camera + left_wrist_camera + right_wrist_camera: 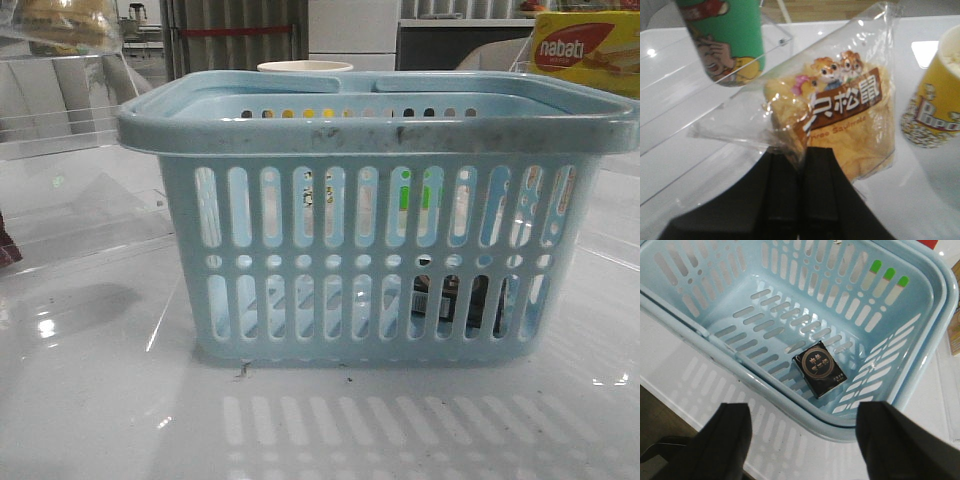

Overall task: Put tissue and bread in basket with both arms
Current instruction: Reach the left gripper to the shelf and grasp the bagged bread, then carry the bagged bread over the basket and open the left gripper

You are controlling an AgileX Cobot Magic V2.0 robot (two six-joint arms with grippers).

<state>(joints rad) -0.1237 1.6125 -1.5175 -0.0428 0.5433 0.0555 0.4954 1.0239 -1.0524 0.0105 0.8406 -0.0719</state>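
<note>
A light blue basket [380,240] stands close to the front edge of the white worktop [100,400], filling the middle of the front view. Away to the left, the left gripper [799,165] has its black fingers pinched together on the clear wrapper of the bread [840,130], beside a green can [725,40] and a yellow popcorn cup [935,105]. The dark tissue [820,367] lies flat on the basket floor. Above it, the right gripper [805,440] is spread wide and holds nothing.
</note>
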